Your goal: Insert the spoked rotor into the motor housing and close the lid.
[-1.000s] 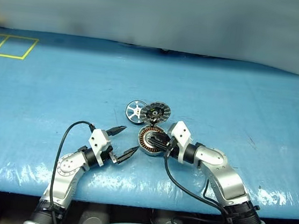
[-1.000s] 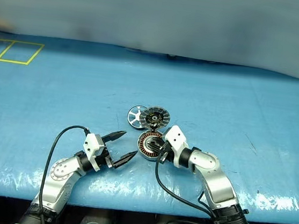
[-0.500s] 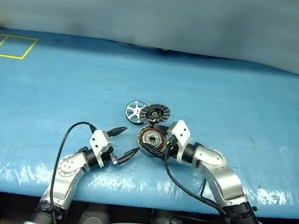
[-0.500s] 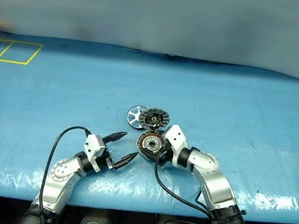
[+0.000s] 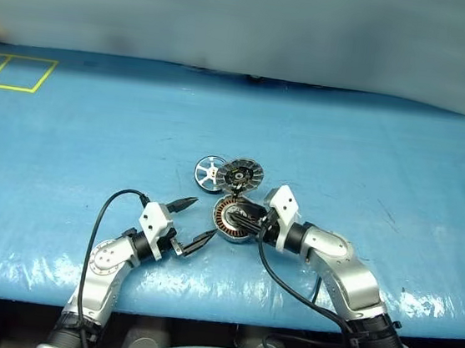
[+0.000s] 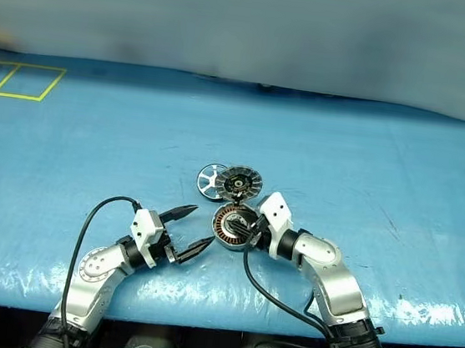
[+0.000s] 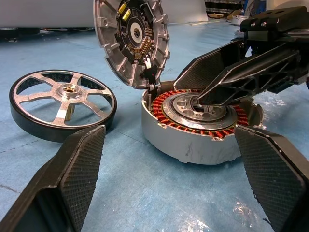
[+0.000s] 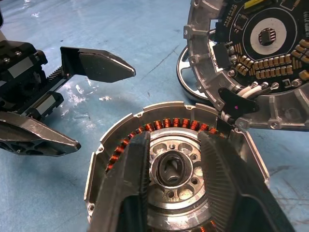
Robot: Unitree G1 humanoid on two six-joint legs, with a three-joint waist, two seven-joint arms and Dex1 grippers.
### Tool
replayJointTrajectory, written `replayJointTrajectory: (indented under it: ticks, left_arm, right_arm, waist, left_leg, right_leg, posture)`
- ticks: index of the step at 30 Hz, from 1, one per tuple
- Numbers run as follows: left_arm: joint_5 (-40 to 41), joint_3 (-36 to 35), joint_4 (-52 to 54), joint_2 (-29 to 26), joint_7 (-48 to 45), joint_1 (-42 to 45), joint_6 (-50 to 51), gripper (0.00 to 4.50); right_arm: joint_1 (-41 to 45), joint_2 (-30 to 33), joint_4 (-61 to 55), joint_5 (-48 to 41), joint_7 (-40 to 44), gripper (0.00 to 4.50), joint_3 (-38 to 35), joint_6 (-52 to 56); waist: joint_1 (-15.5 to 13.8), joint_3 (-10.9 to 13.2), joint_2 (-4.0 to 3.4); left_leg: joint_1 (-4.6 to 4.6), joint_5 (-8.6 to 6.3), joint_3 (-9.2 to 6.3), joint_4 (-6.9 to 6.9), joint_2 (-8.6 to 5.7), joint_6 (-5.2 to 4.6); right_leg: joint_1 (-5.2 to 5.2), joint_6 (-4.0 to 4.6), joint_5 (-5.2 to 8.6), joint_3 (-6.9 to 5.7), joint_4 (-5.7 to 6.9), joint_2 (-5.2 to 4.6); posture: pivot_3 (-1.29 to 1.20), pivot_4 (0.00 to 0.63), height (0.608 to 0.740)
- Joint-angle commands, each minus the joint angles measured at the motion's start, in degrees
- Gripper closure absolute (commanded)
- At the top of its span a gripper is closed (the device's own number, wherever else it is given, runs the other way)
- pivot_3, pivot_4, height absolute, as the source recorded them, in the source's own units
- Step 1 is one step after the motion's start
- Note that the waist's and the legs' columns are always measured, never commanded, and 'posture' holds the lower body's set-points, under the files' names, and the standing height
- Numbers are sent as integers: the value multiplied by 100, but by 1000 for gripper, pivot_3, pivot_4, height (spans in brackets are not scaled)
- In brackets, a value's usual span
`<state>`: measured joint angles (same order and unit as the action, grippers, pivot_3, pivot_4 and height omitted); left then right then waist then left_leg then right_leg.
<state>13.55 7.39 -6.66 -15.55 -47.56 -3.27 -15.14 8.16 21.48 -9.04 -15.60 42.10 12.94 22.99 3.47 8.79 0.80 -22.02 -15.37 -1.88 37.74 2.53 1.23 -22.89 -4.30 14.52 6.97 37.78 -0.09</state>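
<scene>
The spoked rotor [image 5: 211, 172] lies flat beyond the spread left end effector [image 5: 191, 224], while the right end effector [image 5: 244, 218], fingers narrowed, rests inside the motor housing [image 5: 232, 219].

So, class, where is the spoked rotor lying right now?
In the left eye view the spoked rotor lies flat on the blue table, just left of the raised lid and beyond the motor housing.

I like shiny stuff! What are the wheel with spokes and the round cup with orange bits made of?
The spoked rotor looks like bare silvery metal with a dark, maybe rubbery rim. The motor housing looks like dull grey cast metal, speckled and matte; the orange ring inside looks like copper wire coils.
</scene>
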Motion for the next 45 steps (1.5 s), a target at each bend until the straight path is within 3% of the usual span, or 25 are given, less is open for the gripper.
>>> replayJointTrajectory:
  ticks: [1,5,21,27,34,45]
  left_arm:
    - [-18,63,187,-14,11,-9,-56,0]
    - [-32,70,173,-5,24,-14,-62,0]
    - [-95,60,148,9,97,-30,-86,0]
    - [-97,37,138,21,144,-32,-106,0]
    - [-89,-328,31,161,817,286,118,0]
    - [-167,-324,-131,-501,393,1563,1138,0]
  right_arm:
    - [25,-67,-176,-106,-5,3425,-110,-74]
    - [25,-46,-201,-92,2,4470,-99,-72]
    - [92,159,91,779,-301,4470,319,-132]
    - [15,-2,-138,305,-110,4470,63,-114]
    - [-107,-94,-384,-162,-102,4470,-320,-116]
    - [-568,138,-781,-344,-47,4470,-485,-72]
  waist:
    - [1,0,0]
    - [1,1,0]
    - [4,0,1]
    - [5,0,0]
    - [4,6,2]
    - [1,9,3]
  left_leg:
    - [0,0,0,0,0,0]
    - [0,0,0,-1,0,0]
    - [2,0,1,-5,1,0]
    - [2,0,0,-6,1,0]
    - [1,0,0,-8,1,0]
    - [-4,0,-1,-14,-1,0]
  right_leg:
    - [0,0,0,0,0,0]
    - [-1,0,0,0,0,0]
    - [-1,3,2,0,0,1]
    - [-1,3,2,0,0,0]
    - [-3,-2,-1,0,0,0]
    - [-8,-23,-10,-2,-1,1]
  posture:
    - [0,150,740]
    - [0,150,740]
    - [0,150,740]
    - [0,150,740]
    - [0,150,740]
    - [0,150,740]
